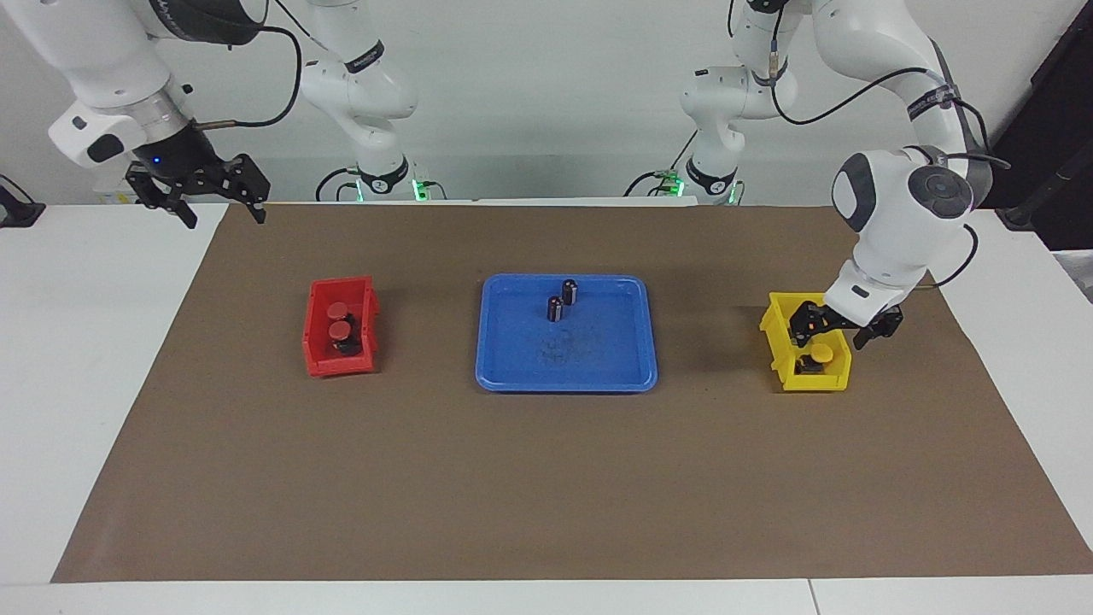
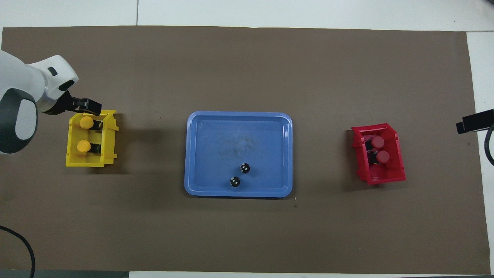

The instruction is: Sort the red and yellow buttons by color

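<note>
Two yellow buttons (image 2: pixel 86 122) (image 2: pixel 83 146) lie in the yellow bin (image 2: pixel 110 133) at the left arm's end of the mat. In the facing view only one yellow button (image 1: pixel 821 353) shows inside the yellow bin (image 1: pixel 779 342). My left gripper (image 1: pixel 830 335) hangs open just above that bin, holding nothing. Two red buttons (image 1: pixel 339 309) (image 1: pixel 341 330) sit in the red bin (image 1: pixel 318 359), and from overhead the red buttons (image 2: pixel 377 142) (image 2: pixel 382 156) show too. My right gripper (image 1: pixel 201 195) waits open and raised over the mat's edge at the right arm's end.
A blue tray (image 1: pixel 598 367) stands in the middle of the brown mat, between the two bins. Two dark cylinders (image 1: pixel 569 291) (image 1: pixel 555 308) stand upright in the tray's part nearer to the robots. White table borders the mat on all sides.
</note>
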`<state>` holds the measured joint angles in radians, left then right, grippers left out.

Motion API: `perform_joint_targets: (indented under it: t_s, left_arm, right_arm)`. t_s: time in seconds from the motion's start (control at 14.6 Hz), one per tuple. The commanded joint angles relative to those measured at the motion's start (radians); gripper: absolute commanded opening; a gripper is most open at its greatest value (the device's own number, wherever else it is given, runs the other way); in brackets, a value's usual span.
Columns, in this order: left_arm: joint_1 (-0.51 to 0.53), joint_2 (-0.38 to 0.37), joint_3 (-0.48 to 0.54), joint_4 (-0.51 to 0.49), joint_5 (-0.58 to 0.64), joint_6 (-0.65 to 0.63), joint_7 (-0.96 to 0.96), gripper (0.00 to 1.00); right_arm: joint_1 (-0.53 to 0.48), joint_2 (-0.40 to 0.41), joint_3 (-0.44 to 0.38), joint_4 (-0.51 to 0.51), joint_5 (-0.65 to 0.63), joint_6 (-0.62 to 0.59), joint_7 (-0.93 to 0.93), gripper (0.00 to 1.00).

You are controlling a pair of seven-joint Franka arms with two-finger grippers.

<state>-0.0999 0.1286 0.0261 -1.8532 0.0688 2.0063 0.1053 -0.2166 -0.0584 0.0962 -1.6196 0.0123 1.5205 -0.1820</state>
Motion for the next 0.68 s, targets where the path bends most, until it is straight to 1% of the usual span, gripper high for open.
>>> perform_joint_targets:
  t_s: [0.0,0.14,0.27,0.34,0.62]
  left_arm:
    - [0.006,-0.110,0.011,-0.001,0.020,-0.090,0.019,1.00]
    - [0.006,-0.148,0.014,0.060,0.020,-0.206,0.022,1.00]
    - [0.002,-0.144,0.014,0.173,0.014,-0.340,0.021,1.00]
    - [-0.003,-0.144,0.012,0.207,0.014,-0.386,0.024,1.00]
    - [-0.007,-0.161,-0.003,0.216,0.002,-0.443,0.024,1.00]
  right_arm:
    - [-0.004,0.015,0.007,0.030,-0.011,-0.031,0.018,1.00]
    - [-0.003,0.015,0.007,0.030,-0.011,-0.031,0.018,1.00]
    - [-0.004,0.015,0.007,0.030,-0.011,-0.031,0.018,1.00]
    - [-0.004,0.015,0.007,0.029,-0.011,-0.031,0.018,1.00]
    - [-0.004,0.015,0.007,0.029,-0.012,-0.033,0.018,1.00]
